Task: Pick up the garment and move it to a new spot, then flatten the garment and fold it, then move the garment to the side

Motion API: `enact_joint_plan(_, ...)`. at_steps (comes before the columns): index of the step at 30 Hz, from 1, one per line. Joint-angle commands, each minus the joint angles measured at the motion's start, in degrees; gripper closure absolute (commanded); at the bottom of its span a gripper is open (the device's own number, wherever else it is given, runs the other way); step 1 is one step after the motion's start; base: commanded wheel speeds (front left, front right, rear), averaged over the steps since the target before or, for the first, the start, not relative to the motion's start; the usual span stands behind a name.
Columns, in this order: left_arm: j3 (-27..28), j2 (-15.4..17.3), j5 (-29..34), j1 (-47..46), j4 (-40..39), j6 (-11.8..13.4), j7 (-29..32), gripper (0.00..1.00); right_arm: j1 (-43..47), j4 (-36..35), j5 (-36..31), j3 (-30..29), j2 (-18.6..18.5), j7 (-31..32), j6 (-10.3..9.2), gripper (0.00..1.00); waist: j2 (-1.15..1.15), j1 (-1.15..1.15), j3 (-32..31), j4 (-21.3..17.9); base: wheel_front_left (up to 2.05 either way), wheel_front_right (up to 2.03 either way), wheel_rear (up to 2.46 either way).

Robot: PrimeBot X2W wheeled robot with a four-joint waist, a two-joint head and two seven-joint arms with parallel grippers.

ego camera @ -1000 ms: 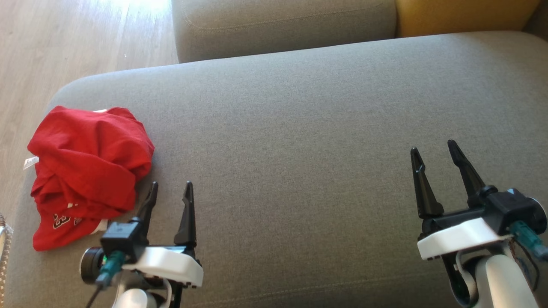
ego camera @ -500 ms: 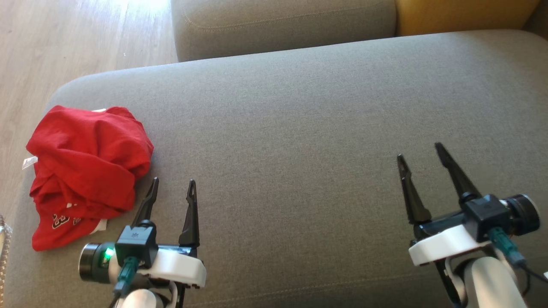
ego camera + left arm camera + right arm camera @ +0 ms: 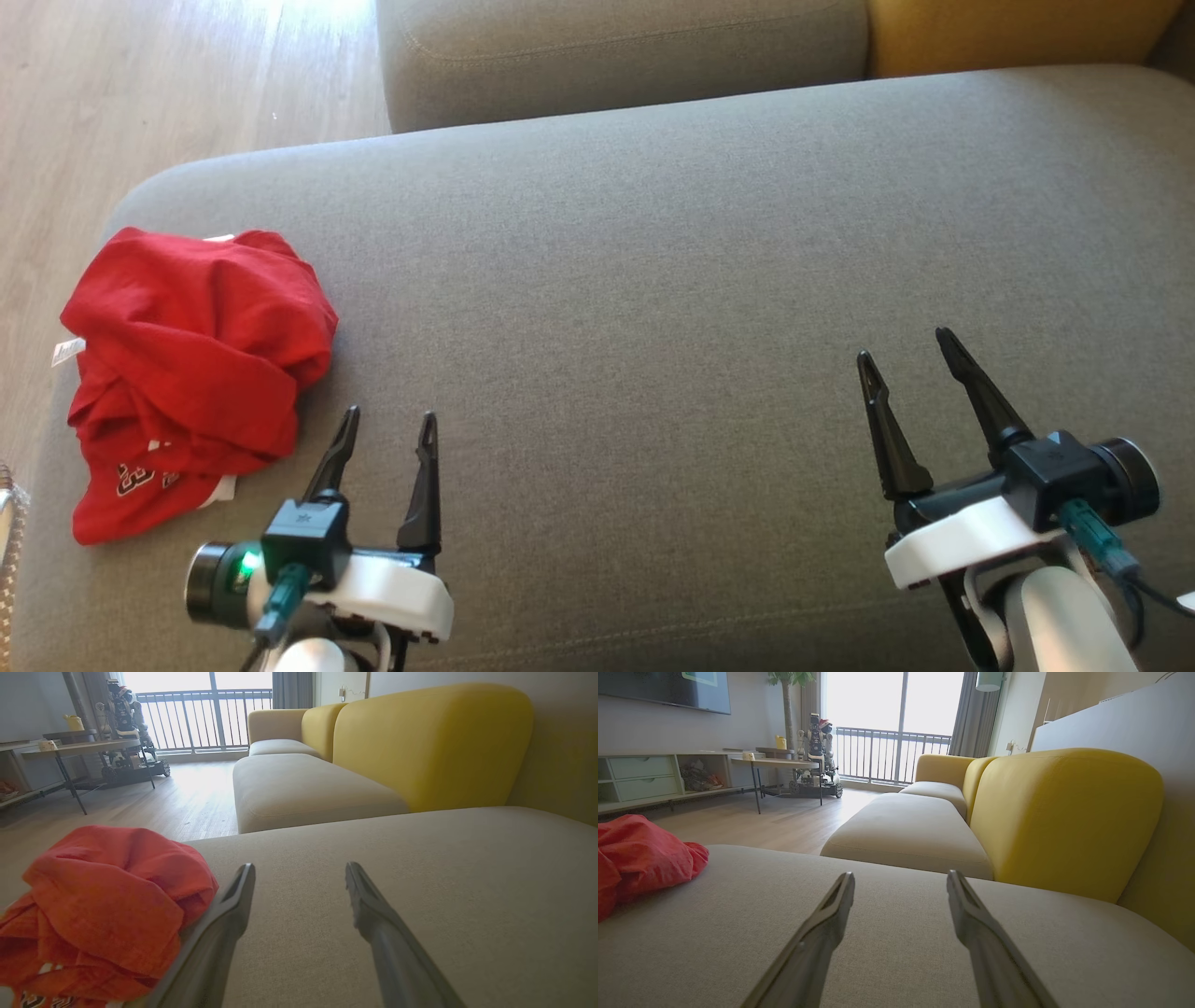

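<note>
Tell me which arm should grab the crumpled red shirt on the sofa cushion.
Left, probably. The left gripper, jaws open, sits right beside the garment at the left end of the cushion; the right gripper is far across it.

Crumpled garment (image 3: pixel 191 373) beside left claw (image 3: pixel 387 425)

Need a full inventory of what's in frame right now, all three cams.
garment: 1, red, crumpled heap at the left end of the near seat cushion
tag: 1, white, at the garment's left edge
near seat cushion: 1, grey, under both grippers
far seat cushion: 1, grey, beyond the near one
backrests: at least 2, yellow, behind the cushions
floor: 1, pale wood, left of the sofa
side table: 1, dark legs, near the balcony window
left gripper: 1, dark fingers open, just right of the garment
right gripper: 1, dark fingers open, over bare cushion
</note>
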Motion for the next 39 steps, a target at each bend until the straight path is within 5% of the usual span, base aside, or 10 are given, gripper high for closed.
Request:
enact_joint_plan(1,2.7,-0.1,-0.8,-1.6,-1.1,-0.5,-0.7,0.00,-1.1,-1.3,0.9,1.4,-0.4,-0.5,-0.01,0.00,0.00,0.00,-0.1,0.2,0.00,0.00,0.00)
enact_joint_plan(22,4.5,-0.9,-7.5,-1.8,-0.2,-2.2,-0.7,0.00,-1.3,1.1,2.7,0.9,-0.4,-0.5,-0.01,0.00,0.00,0.00,-0.4,1.4,0.00,0.00,0.00)
enact_joint_plan(39,4.5,-0.9,-7.0,-2.0,-0.1,-1.8,-0.7,0.00,-0.4,0.4,3.9,2.6,-0.4,-0.5,-0.01,0.00,0.00,0.00,-0.5,13.7,0.00,0.00,0.00)
